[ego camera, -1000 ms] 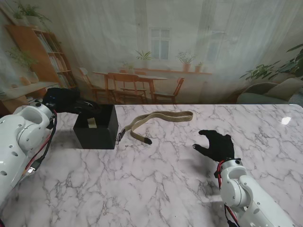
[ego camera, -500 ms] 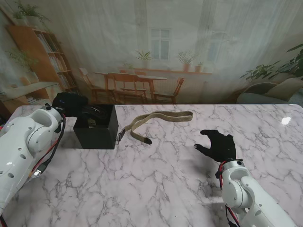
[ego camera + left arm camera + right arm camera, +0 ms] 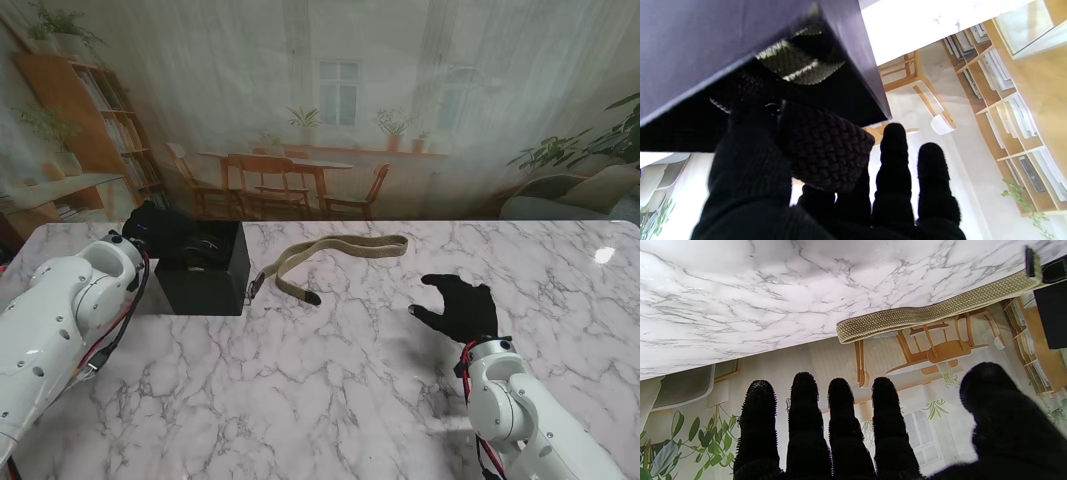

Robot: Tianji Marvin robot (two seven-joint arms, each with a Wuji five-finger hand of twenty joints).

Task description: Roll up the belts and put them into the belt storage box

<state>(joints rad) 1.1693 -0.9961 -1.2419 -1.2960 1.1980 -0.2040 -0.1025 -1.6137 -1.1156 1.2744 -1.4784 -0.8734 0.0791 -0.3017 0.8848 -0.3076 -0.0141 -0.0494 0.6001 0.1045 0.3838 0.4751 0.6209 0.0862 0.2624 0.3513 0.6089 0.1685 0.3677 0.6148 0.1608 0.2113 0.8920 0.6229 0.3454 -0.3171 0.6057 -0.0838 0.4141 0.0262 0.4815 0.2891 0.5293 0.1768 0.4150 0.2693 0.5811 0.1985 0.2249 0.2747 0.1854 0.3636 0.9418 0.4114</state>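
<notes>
Your left hand [image 3: 158, 228] sits at the far left rim of the box [image 3: 205, 272], its thumb and forefinger closed on a dark braided roll [image 3: 821, 151]; the left wrist view shows this roll pinched right at the box's edge, partly over the opening, with the other fingers [image 3: 893, 156] extended past the rim. Whether the roll has been lowered fully inside cannot be told. Deeper in the box, the same view shows an olive woven roll [image 3: 796, 63] already lying inside, so one belt appears stored and the dark one is being stowed. The tan belt [image 3: 335, 255] lies unrolled on the desk [image 3: 330, 390], just to the right of the box, doubled into a long loop with its buckle end nearest the box and its dark tip pointing toward you. Your right hand [image 3: 458, 306] hovers over the desk, well apart from that belt on its right, fingers spread wide and holding nothing; the right wrist view shows the four fingers [image 3: 806, 426] straight and the belt's folded end ahead of them. By this evidence the task is past its midpoint: you have to release the dark roll into the box, then roll and stow the tan belt.
</notes>
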